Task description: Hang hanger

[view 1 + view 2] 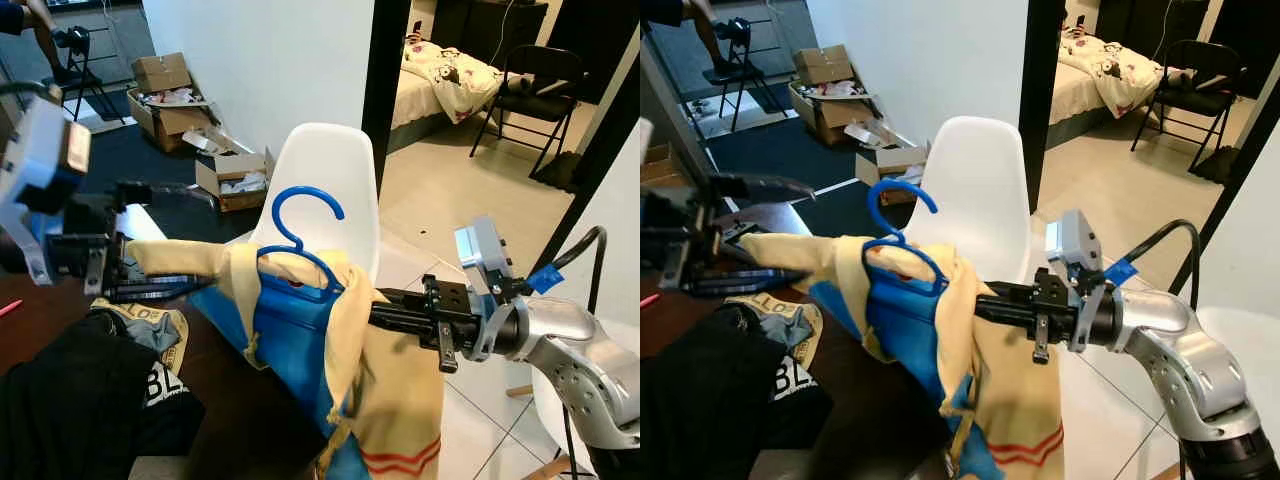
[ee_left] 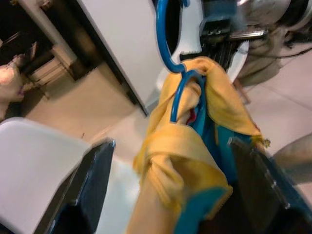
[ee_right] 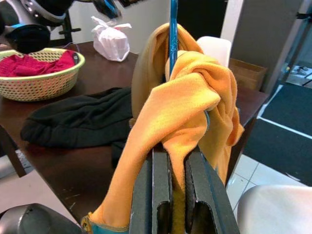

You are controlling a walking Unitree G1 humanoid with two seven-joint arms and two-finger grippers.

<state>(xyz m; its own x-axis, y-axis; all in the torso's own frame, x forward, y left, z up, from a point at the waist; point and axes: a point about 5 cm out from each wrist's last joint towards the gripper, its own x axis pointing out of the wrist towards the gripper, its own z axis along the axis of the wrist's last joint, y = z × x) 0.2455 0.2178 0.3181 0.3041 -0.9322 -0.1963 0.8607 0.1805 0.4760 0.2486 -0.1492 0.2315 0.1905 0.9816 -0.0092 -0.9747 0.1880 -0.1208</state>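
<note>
A blue plastic hanger [image 1: 300,205] carries a yellow and blue garment [image 1: 390,400] and is held up over the table's corner, hook upward. My right gripper [image 1: 378,312] comes in from the right and is shut on the garment's yellow shoulder at the hanger's end; the right wrist view has the cloth pinched between its fingers [image 3: 161,185]. My left gripper [image 1: 205,245] is open on the other side, its two fingers [image 2: 95,175] spread wide above and below the yellow sleeve [image 2: 170,165]. The hanger's shoulders are mostly hidden by cloth.
A white shell chair [image 1: 335,165] stands right behind the hanger. The dark table [image 1: 235,400] holds black clothes [image 1: 70,400], a basket of red cloth [image 3: 34,73] and a white bag [image 3: 112,41]. Cardboard boxes [image 1: 165,80] line the wall. A doorway shows a bed [image 1: 440,75] and a folding chair [image 1: 540,90].
</note>
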